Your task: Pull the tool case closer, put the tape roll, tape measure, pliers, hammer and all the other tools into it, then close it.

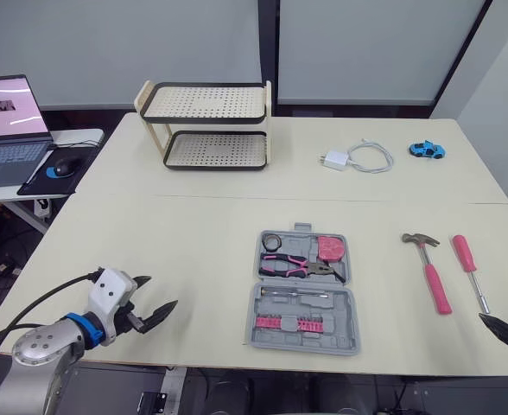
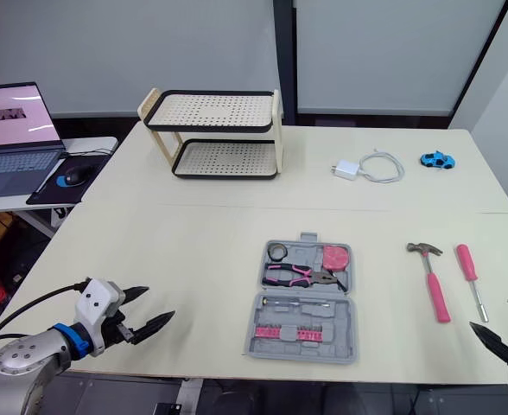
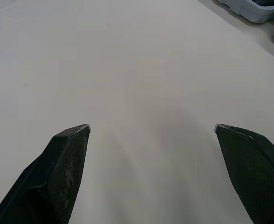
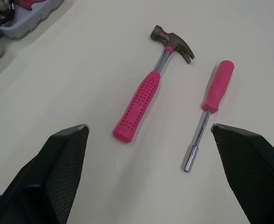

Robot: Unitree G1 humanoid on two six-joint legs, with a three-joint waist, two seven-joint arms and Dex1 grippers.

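At table (image 1: 193, 251) front edge: left pincer (image 3: 151, 127) apart, right pincer (image 4: 148, 126) apart near hammer (image 4: 151, 88).

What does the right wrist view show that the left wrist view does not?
Right wrist view: the pink-handled hammer and the pink-handled screwdriver lie side by side, not touching, ahead of the open right gripper. Left wrist view: the open left gripper sits over bare table, with no loose tool ahead of it. Shared: the pale table and an edge of the grey tool case.
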